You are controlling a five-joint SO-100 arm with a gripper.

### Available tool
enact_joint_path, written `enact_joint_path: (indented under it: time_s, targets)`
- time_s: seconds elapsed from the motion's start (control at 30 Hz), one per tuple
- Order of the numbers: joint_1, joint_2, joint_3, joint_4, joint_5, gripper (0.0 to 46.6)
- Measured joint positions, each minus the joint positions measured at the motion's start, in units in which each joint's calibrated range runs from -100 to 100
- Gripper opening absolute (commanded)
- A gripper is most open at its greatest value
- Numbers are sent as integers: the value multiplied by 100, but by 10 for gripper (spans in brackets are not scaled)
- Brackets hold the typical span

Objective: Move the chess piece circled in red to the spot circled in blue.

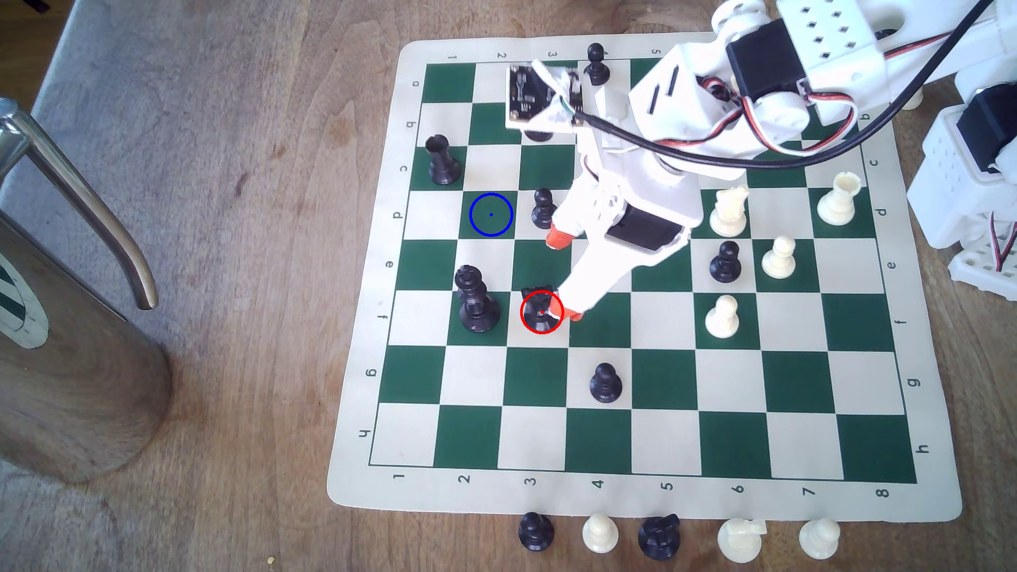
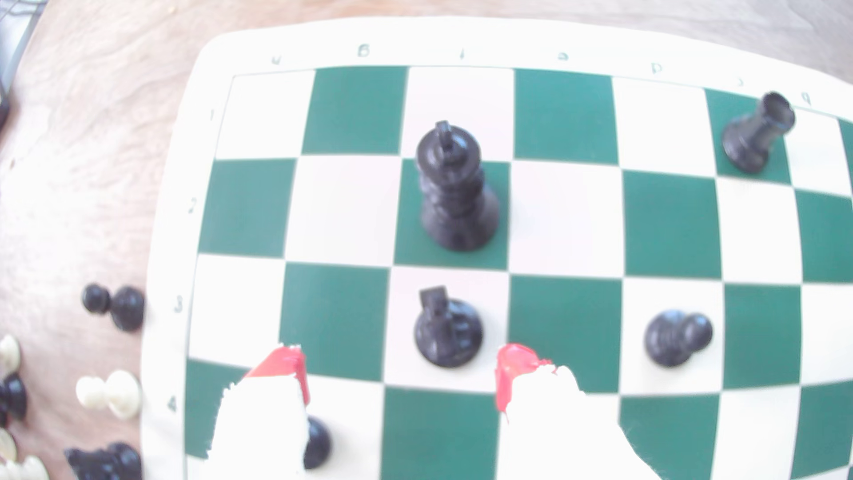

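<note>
The black knight stands upright on a cream square ringed in red, in row f, column 3 of the board. The claw is spread wide, its red-tipped fingers flanking the knight without touching it, as far as the blurred wrist view lets one judge. The exterior view shows one tip beside the knight's base and the other well up near a black pawn. The blue-circled square, dark green, lies just beyond that pawn toward the exterior view's left. The wrist view shows the black king on the square just past the knight.
</note>
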Motion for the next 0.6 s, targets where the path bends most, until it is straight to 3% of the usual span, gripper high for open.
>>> enact_joint_path:
  time_s: [0.6]
  targets:
    - [0,737,199,-916,0,213]
